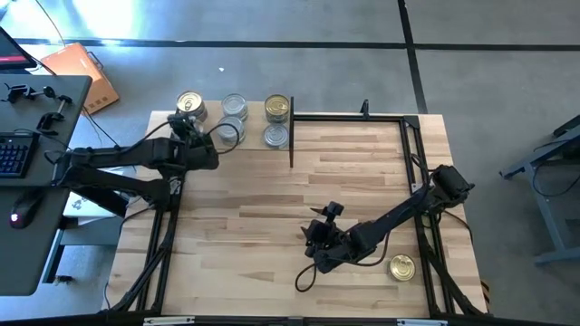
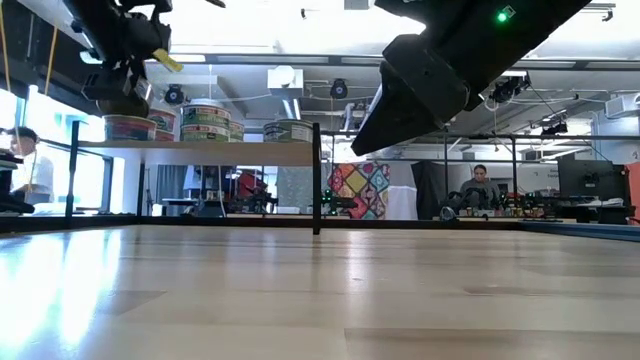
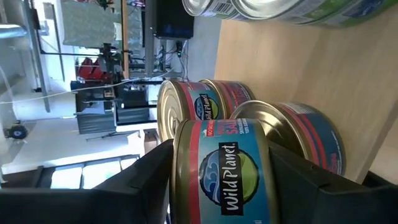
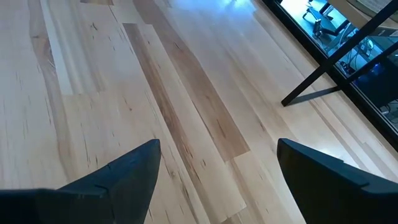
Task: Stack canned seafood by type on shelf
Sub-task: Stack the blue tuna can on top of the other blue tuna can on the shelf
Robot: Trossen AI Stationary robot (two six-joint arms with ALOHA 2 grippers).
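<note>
My left gripper (image 1: 192, 127) reaches over the left end of the shelf (image 2: 200, 153) and is opening around a gold-topped can (image 3: 221, 168) with a blue and red label. Two more gold-topped cans (image 3: 292, 134) stand on the board just behind it, and silver-topped cans (image 3: 273, 9) stand farther along. In the low view this gripper (image 2: 120, 95) hangs right above a can (image 2: 128, 127) that stands on the shelf's left end. My right gripper (image 1: 317, 240) is open above the bare table. One gold-topped can (image 1: 401, 267) stands on the table beside the right arm. My left gripper is half open around the can across its height, one finger (image 3: 143, 180) by the lid's rim (image 3: 179, 162) and the other finger (image 3: 311, 180) under its base. The fingers come nearly level from the shelf's front side. The can sits upright, above the shelf board. Whether it rests on the can below is hidden.
Stacks of cans fill the shelf from its left end to the black upright (image 1: 291, 136). A black frame (image 1: 412, 145) runs along the table's far and right edges. The wood table top (image 4: 124, 93) lies bare under the right gripper.
</note>
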